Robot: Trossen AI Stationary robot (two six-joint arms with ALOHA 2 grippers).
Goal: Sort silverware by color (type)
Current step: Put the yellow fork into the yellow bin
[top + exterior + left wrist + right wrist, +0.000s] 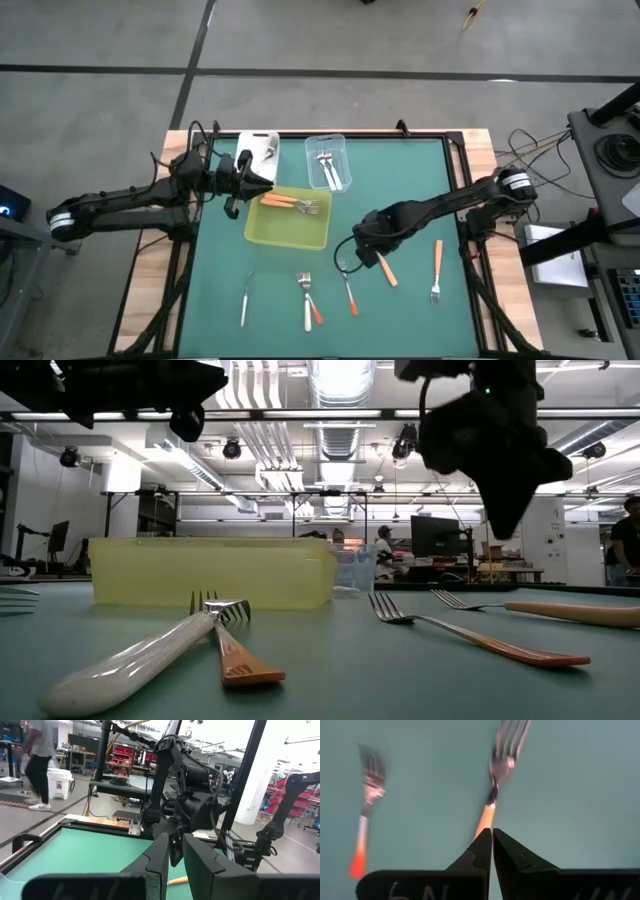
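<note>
1. High view: forks [308, 297] lie scattered on the green mat; two orange-handled ones rest in the tub [270, 235]; left gripper [262, 183] hovers at its rim; right gripper [362, 250] hangs mid-table.
2. Low view: smooth white and orange handles, stiff metal tines; likely light and slippery, best pinched mid-handle.
3. Left wrist view: fingers nearly together, nothing held.
4. Right wrist view: fingers pressed together, empty, above an orange-handled fork [495, 780].

Cutlery count, high view
Orange-handled forks [437, 262]: approx. 6, incl. 2 in yellow tub [288, 232]. Tubs: 3, clear [327, 162] + white [259, 150] + yellow.
</note>
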